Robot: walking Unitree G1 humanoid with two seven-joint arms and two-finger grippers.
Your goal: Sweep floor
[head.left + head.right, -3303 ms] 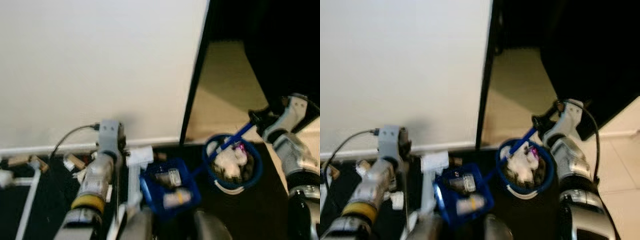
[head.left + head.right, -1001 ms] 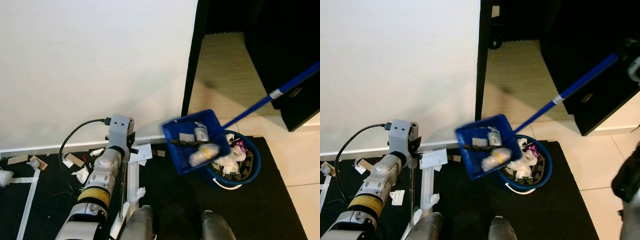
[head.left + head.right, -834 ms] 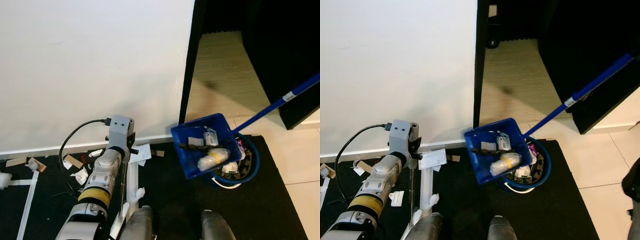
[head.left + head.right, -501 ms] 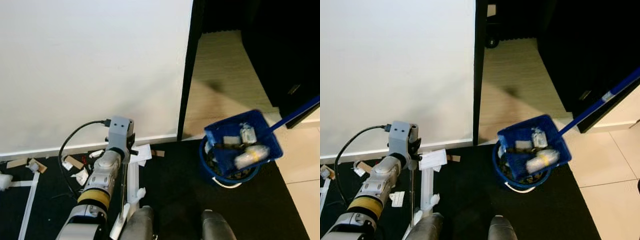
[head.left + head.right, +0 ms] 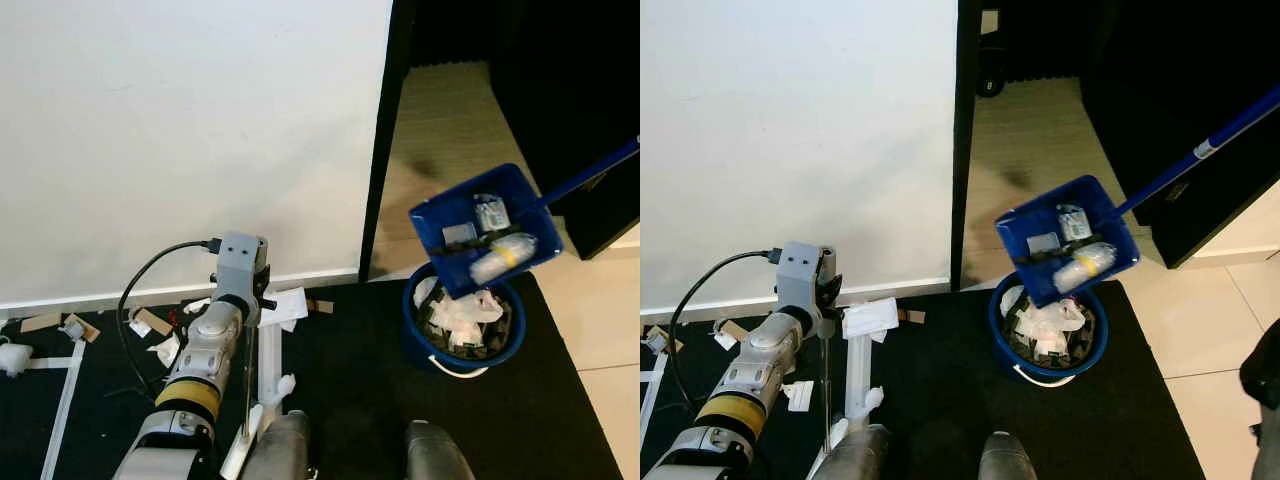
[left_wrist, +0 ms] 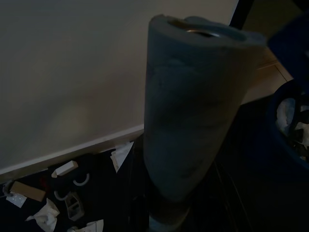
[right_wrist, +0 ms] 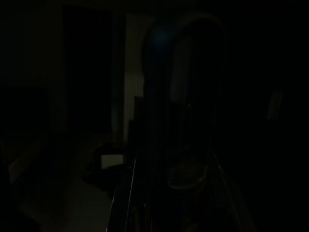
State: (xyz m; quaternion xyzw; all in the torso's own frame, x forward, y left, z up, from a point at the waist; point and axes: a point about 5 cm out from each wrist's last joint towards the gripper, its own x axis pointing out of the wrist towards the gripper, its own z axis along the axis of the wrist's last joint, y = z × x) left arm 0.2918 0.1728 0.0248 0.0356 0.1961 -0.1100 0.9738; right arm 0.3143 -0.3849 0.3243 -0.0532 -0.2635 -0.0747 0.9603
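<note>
A blue dustpan (image 5: 484, 230) holding a bottle and wrappers hangs tilted just above the blue bin (image 5: 462, 325) of crumpled paper; scraps (image 5: 150, 325) litter the black mat; either claw's state: cannot tell.

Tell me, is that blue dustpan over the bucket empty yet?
Not yet. The blue plastic dustpan, tilted above the round blue bucket, holds a yellowish bottle and small scraps.
</note>
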